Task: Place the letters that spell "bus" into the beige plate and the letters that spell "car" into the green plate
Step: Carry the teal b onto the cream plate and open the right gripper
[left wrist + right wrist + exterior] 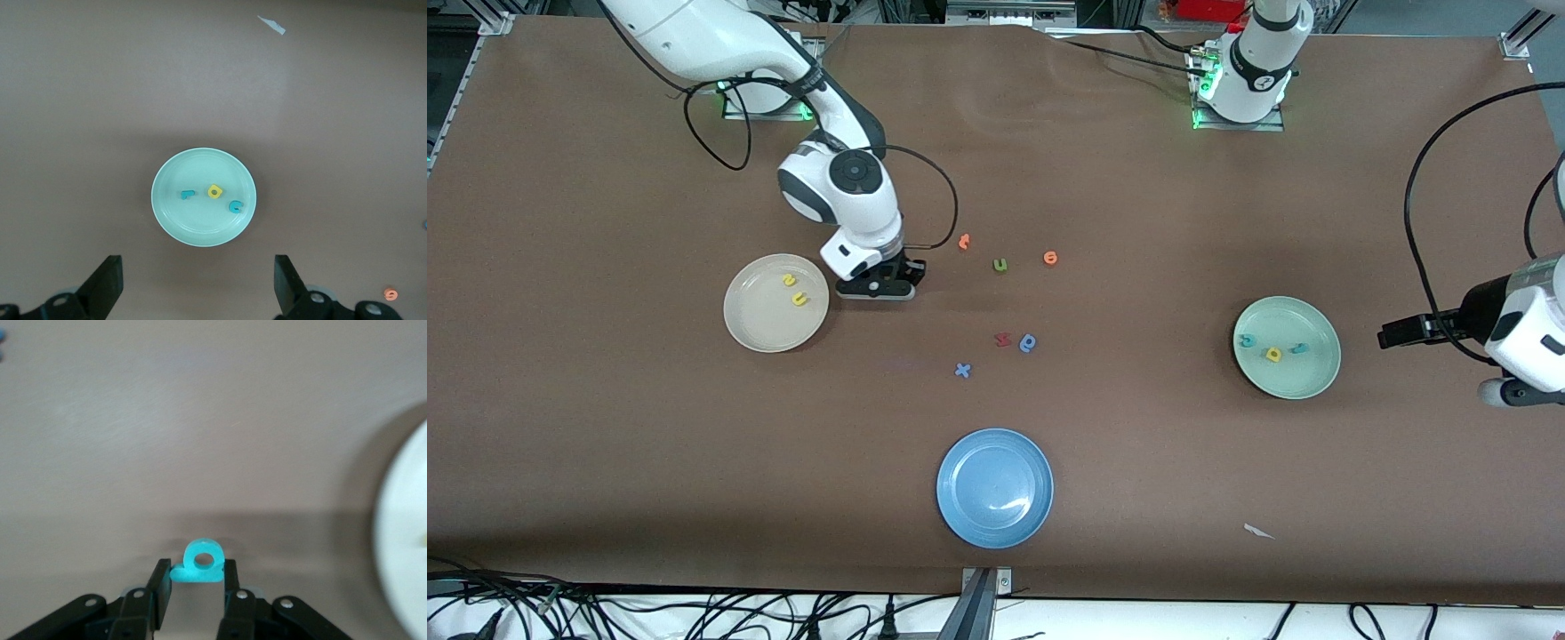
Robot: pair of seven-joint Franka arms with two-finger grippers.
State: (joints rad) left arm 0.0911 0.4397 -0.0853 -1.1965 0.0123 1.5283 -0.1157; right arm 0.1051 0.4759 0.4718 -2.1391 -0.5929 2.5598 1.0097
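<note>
My right gripper (880, 289) (197, 568) is low at the table, beside the beige plate (760, 320), and shut on the teal "b" (200, 563); the front view hides that letter under the hand. In the beige plate lie a yellow "s" (789, 281) and a yellow "u" (799, 300). The green plate (1294, 378) (193, 227) holds the teal "c" (1248, 340) (235, 206), yellow "a" (1274, 354) (214, 192) and teal "r" (1300, 348) (186, 195). My left gripper (1507, 391) (199, 283) waits open, high over the table beside the green plate.
A blue plate (994, 487) sits near the front camera. Loose letters lie mid-table: two orange ones (964, 241) (1050, 258), a green "u" (1000, 265), a red one (1002, 339), a blue round one (1029, 342) and a blue "x" (962, 370). A paper scrap (1258, 531) lies near the front edge.
</note>
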